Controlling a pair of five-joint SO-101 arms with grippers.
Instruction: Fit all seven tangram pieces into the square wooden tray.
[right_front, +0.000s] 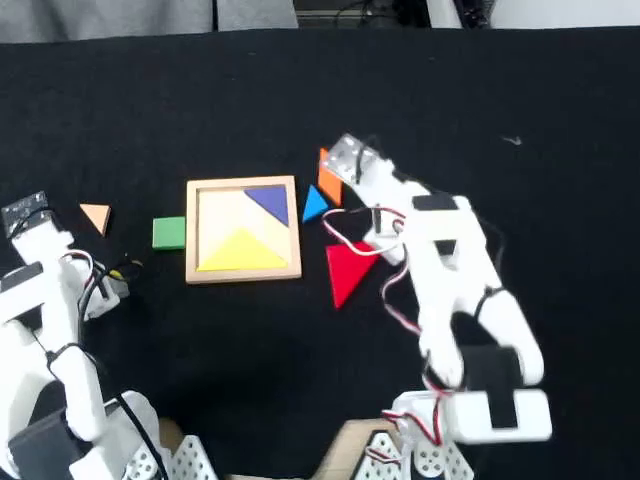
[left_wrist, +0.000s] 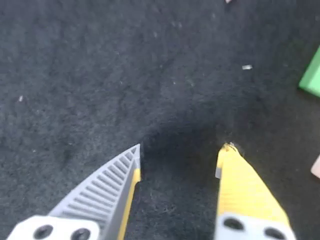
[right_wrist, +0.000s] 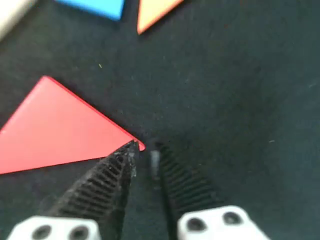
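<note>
Left pincer (left_wrist: 180, 147) apart over black tabletop (right_front: 480, 100) | right pincer (right_wrist: 144, 147) nearly together at red triangle (right_wrist: 55, 125) corner | grey surface (right_front: 100, 15) beyond far edge

Bright, even light from above; soft shadow between the left fingers (left_wrist: 245, 185).

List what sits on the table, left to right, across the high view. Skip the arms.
Small tan wooden triangle → green wooden square → square wooden tray → small blue triangle → large red triangle. The orange piece overlaps blue and red sideways, so it is left out.
</note>
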